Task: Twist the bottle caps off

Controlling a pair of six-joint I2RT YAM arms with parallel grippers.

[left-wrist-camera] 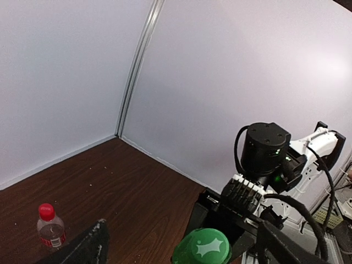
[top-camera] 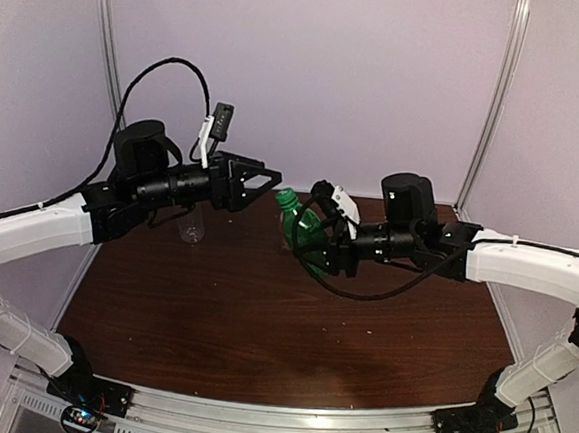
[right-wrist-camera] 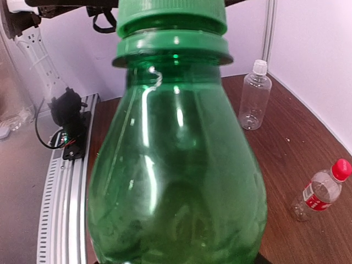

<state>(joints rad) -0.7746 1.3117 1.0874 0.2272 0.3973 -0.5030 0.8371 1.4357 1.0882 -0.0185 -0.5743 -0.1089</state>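
Note:
My right gripper (top-camera: 320, 241) is shut on the body of the green bottle (top-camera: 303, 230), holding it tilted above the table with its green cap (top-camera: 286, 196) pointing left. That bottle (right-wrist-camera: 176, 165) fills the right wrist view and hides the fingers; its cap (right-wrist-camera: 171, 14) sits on the neck. My left gripper (top-camera: 270, 180) is open just left of the cap. In the left wrist view the cap (left-wrist-camera: 202, 247) lies between the spread fingers (left-wrist-camera: 88, 247), untouched. The clear bottle (right-wrist-camera: 256, 96) with a white cap (right-wrist-camera: 259, 66) and the red-labelled bottle (right-wrist-camera: 322, 190) with a red cap (right-wrist-camera: 341, 169) stand on the table.
The clear bottle (top-camera: 193, 229) shows partly behind the left arm near the back left of the brown table (top-camera: 260, 335). The small red-capped bottle (left-wrist-camera: 50, 226) stands near the back wall. White walls enclose the table on three sides.

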